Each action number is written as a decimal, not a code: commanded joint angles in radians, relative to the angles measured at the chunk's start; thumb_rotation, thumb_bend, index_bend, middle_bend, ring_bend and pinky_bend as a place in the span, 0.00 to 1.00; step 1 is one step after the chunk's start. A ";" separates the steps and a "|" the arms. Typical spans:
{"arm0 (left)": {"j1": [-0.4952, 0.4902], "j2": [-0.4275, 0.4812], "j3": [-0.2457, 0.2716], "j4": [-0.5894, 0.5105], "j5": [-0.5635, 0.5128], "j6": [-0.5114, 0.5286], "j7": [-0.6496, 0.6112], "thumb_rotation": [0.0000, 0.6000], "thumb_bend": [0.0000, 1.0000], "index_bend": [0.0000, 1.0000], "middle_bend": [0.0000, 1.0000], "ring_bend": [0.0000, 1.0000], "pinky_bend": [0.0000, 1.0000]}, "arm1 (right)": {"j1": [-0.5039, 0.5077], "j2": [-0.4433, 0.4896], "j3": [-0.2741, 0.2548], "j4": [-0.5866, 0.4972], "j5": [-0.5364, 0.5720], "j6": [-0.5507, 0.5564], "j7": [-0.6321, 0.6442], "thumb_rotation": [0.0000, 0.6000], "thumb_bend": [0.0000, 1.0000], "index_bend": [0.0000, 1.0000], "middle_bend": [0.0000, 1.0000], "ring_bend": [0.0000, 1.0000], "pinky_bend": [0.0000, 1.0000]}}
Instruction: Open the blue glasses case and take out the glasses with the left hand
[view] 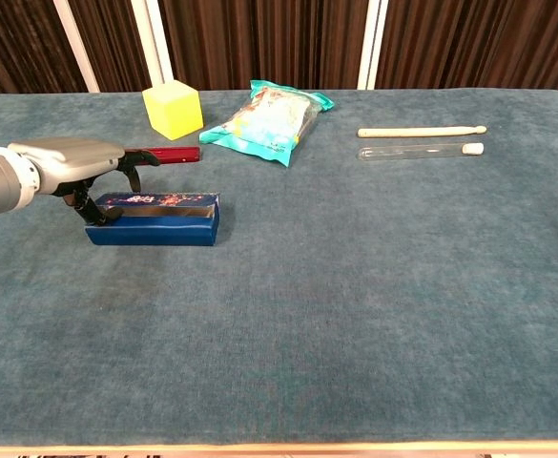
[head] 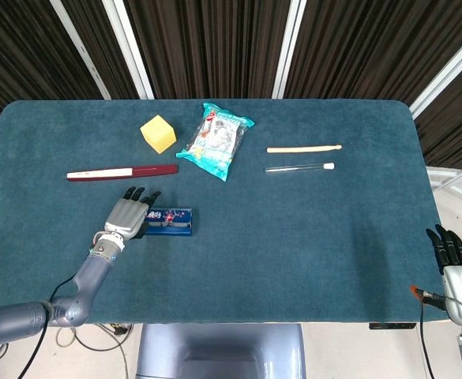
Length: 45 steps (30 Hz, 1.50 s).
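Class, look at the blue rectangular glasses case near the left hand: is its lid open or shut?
Partly open: in the chest view the blue glasses case shows a gap under its raised lid, lifted by the left hand.

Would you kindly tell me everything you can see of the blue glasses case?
The blue glasses case is a long, narrow, dark blue box with a floral print on its lid. It lies flat on the table's left half, lengthwise across the chest view. Its lid appears lifted slightly, a pale gap showing beneath. The left hand holds its left end. No glasses are visible.
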 commanded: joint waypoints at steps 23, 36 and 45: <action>-0.025 -0.059 -0.078 0.068 -0.012 0.065 0.004 1.00 0.42 0.01 0.14 0.00 0.02 | -0.003 0.002 0.003 -0.004 0.010 0.001 0.000 1.00 0.18 0.00 0.00 0.00 0.18; 0.105 0.178 0.053 -0.207 0.215 0.181 -0.012 1.00 0.39 0.01 0.51 0.44 0.58 | -0.003 0.000 0.000 -0.004 -0.002 0.008 -0.008 1.00 0.18 0.00 0.00 0.00 0.18; 0.091 0.202 0.086 -0.232 0.142 0.078 0.033 1.00 0.39 0.04 0.80 0.70 0.79 | -0.004 0.000 0.000 -0.006 0.000 0.007 -0.010 1.00 0.18 0.00 0.00 0.00 0.18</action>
